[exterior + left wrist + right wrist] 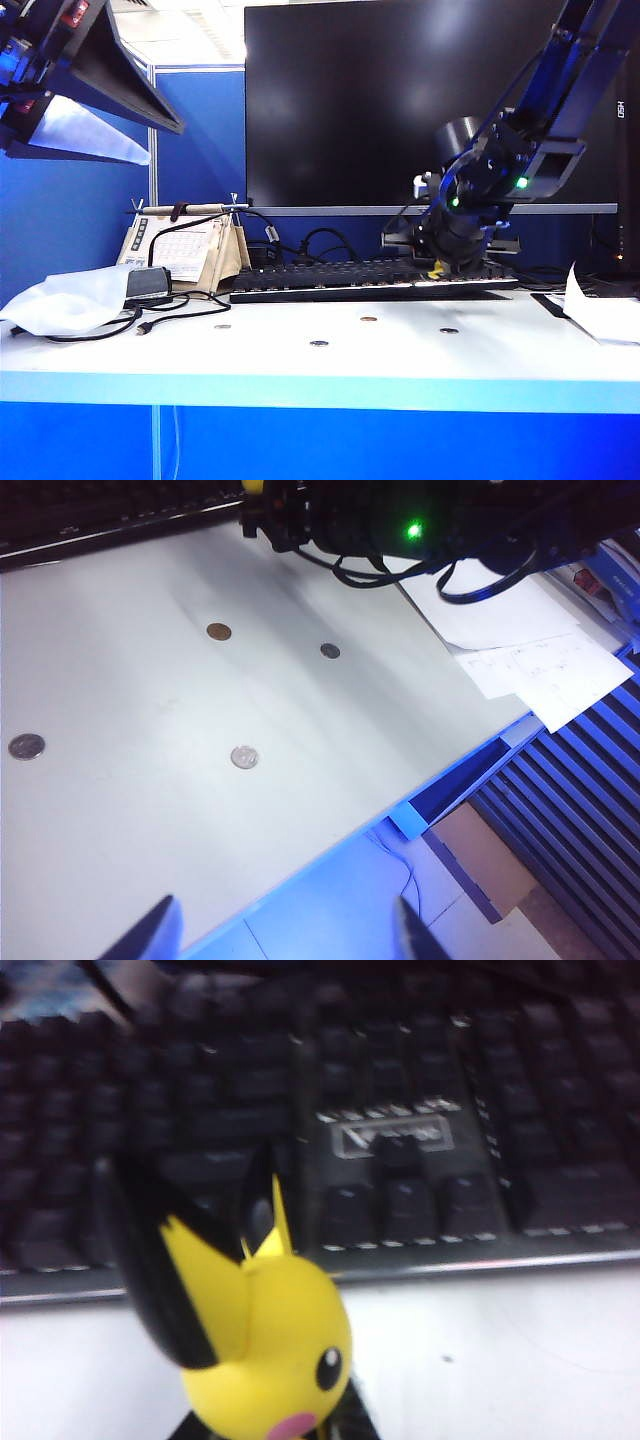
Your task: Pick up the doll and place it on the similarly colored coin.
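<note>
1. Far left, high above the tabletop (300, 365): left gripper (285, 930), fingers (150, 935) half open, holding nothing.
2. Left of centre on the tabletop: grey coins (319, 343), easy to mistake for the target.
3. Centre: brown coin (368, 319), bare, well apart from the doll, with another grey coin (330, 651) just beside it. Could end on the wrong disc if colour is misread in this blue light.
4. Right of centre: right gripper (440, 268) low at the keyboard (330, 275) front edge, doll (265, 1335) at its tips. Grip itself cut off in the wrist view, but closed on the doll.
5. Same spot: could slip or tip, round head being smooth and the base hidden; could also snag keys if lifted crooked.
6. Far right: paper (530, 665), print too small to read; monitor lettering (620, 108) blurred; keyboard badge (392, 1136) illegible.
</note>
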Available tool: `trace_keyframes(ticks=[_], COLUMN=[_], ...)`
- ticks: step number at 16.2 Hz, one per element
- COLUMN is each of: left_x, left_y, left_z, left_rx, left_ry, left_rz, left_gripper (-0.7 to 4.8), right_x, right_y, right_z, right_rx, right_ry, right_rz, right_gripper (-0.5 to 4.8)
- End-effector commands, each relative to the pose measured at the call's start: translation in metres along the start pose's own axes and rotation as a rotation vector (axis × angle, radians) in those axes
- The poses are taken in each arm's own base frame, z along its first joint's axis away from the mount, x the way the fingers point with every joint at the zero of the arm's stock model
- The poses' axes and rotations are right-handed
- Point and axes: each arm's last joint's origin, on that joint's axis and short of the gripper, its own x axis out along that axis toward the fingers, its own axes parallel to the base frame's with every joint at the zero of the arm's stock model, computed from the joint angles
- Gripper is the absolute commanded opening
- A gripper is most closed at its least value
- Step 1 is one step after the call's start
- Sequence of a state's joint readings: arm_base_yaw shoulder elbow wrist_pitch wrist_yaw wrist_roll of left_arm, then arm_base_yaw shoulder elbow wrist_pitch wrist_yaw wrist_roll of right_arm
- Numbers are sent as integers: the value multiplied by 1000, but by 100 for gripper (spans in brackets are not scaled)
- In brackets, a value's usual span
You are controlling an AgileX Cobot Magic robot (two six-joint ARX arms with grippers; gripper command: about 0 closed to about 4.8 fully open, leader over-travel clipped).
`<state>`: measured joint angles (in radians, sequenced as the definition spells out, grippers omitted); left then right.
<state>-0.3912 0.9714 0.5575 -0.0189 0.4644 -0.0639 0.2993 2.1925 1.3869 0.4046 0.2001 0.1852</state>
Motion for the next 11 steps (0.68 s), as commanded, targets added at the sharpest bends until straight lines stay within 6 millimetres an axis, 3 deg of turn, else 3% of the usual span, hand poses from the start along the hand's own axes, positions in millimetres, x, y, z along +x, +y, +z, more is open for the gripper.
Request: trace_keyframes(ticks=[1,6,11], left_x=[0,0,0], left_y=[-1,-1,-1], left_z=[3,2,1], left_rx=[13,11,4], left_ry=[-16,-13,1], left_rz=[-9,-9,-8], left_gripper=[277,277,277], right_x=[-7,-23,-57], right_y=[5,10,19], right_z=[10,27,21], right_rx=[-23,-33,-47], right_ry=[5,30,39], right_rz=[114,234,332], right_gripper=[84,84,84])
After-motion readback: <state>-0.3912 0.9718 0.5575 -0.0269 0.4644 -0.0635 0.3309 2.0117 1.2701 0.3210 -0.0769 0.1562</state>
